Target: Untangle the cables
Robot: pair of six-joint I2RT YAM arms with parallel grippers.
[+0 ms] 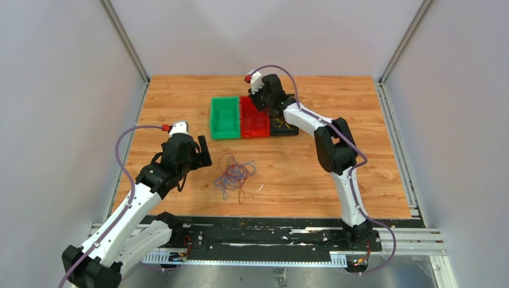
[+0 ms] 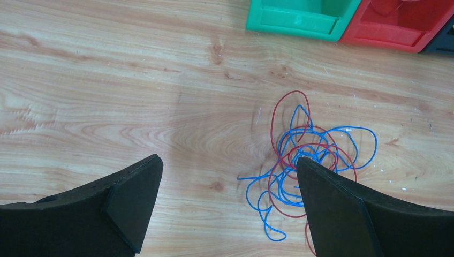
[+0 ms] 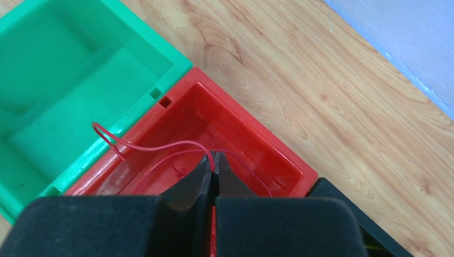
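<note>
Parts covered or cut off in the views

One finger [image 2: 348,214] of the left gripper [image 2: 227,159] covers a side of the cables [image 2: 305,155]. The top edge cuts the green bin [image 2: 292,19] and the red bin [image 2: 396,29]. The tips of the right gripper [image 3: 214,174] hide a short piece of the red cable [image 3: 160,145]. The right arm covers part of the black bin [image 1: 291,132], which holds perhaps yellow wires, too small to tell.

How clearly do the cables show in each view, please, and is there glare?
Top external: even light, but the cable tangle is a faint scribble. Left wrist: sharp, red and blue strands distinct; left gripper featureless black. Right wrist: soft sheen in the red bin, yet the red wire in the right gripper reads cleanly.
</note>
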